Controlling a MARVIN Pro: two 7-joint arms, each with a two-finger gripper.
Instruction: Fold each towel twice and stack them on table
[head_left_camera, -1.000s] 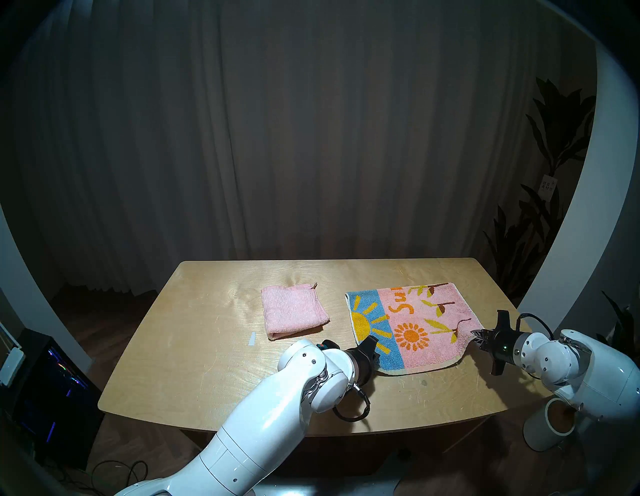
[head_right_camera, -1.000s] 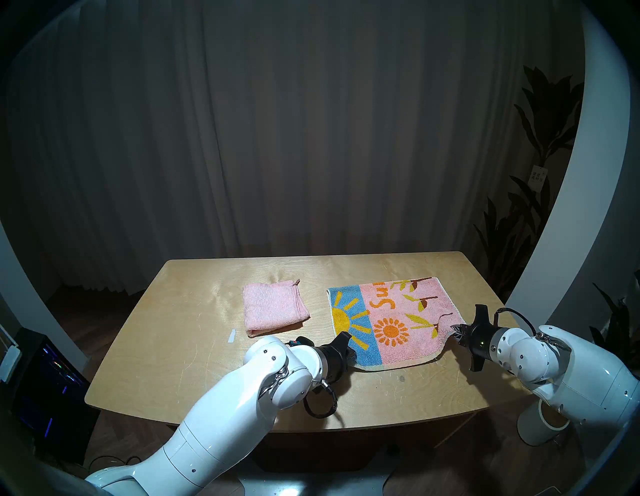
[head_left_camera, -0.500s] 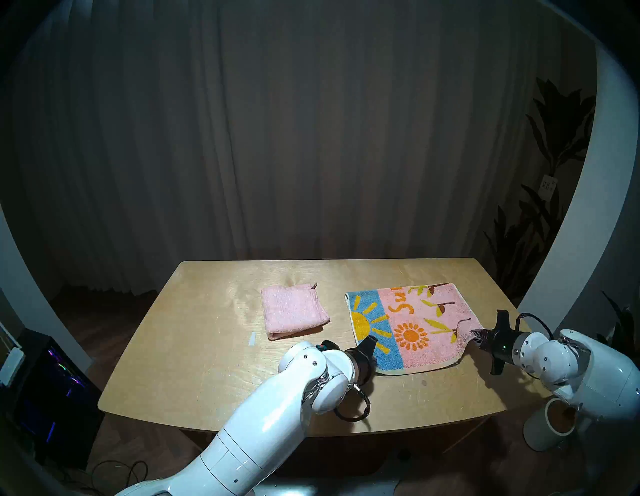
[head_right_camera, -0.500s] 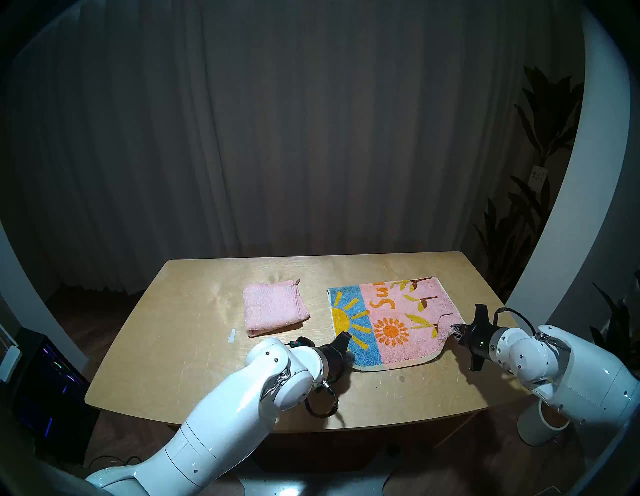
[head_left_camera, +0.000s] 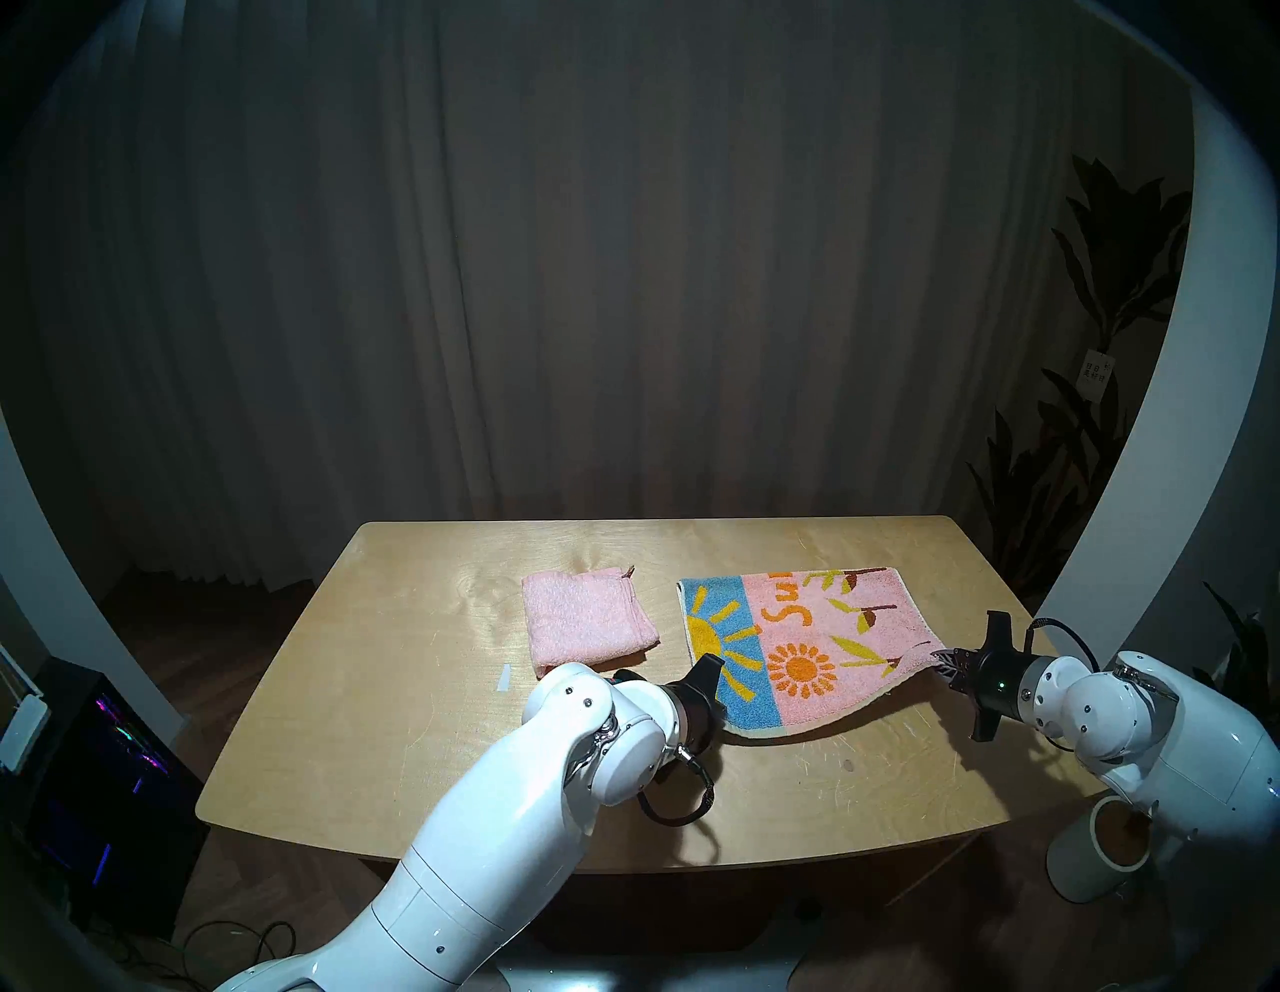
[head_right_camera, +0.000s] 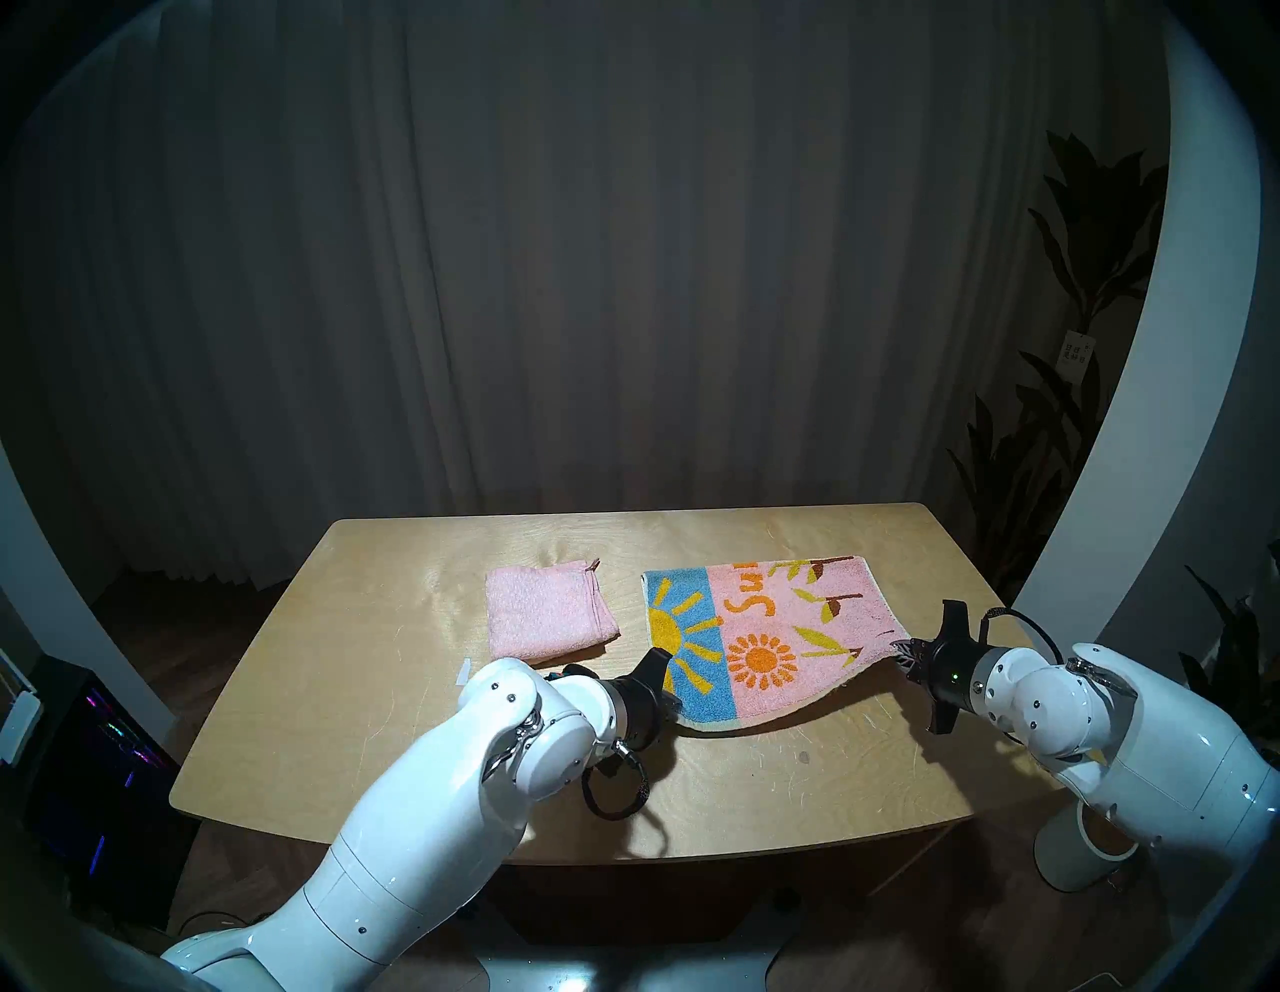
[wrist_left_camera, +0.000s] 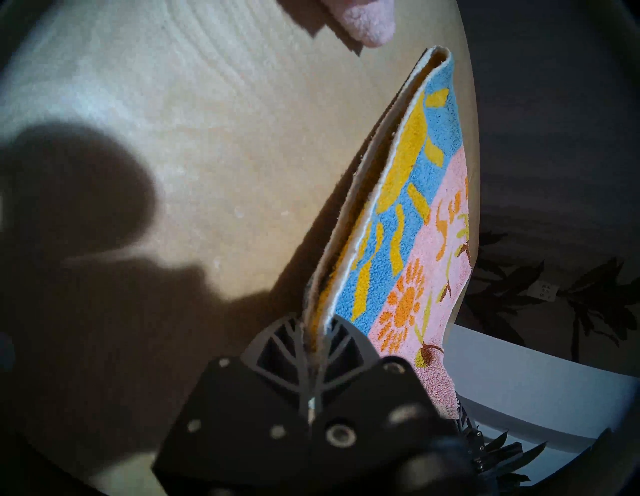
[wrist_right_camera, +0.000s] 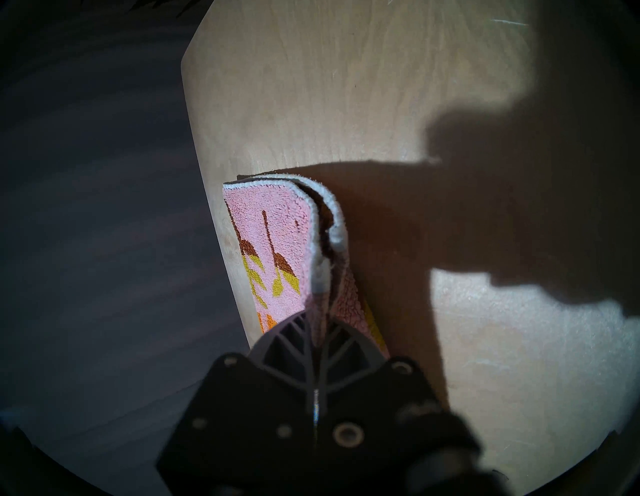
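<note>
The sun-and-flower towel (head_left_camera: 803, 644) (head_right_camera: 762, 637) lies folded in half on the table (head_left_camera: 388, 727), its near edge lifted off the wood. My left gripper (head_left_camera: 720, 713) (wrist_left_camera: 317, 332) is shut on its near left corner, both layers between the fingers. My right gripper (head_left_camera: 942, 665) (wrist_right_camera: 320, 329) is shut on its near right corner. The towel (wrist_left_camera: 415, 221) (wrist_right_camera: 277, 242) sags between the two grips. The plain pink towel (head_left_camera: 585, 620) (head_right_camera: 547, 616) lies folded small at the table's middle, left of the other towel, untouched.
A white tape strip (head_left_camera: 503, 677) lies left of my left forearm. A white cylinder (head_left_camera: 1094, 852) stands on the floor off the table's right front corner. A computer case (head_left_camera: 97, 783) sits on the floor at the left. Plants (head_left_camera: 1080, 415) stand at the back right.
Both grippers have risen and shifted left with the towel's near corners. The near edge has come off the table and the whole towel has slid a little left.
</note>
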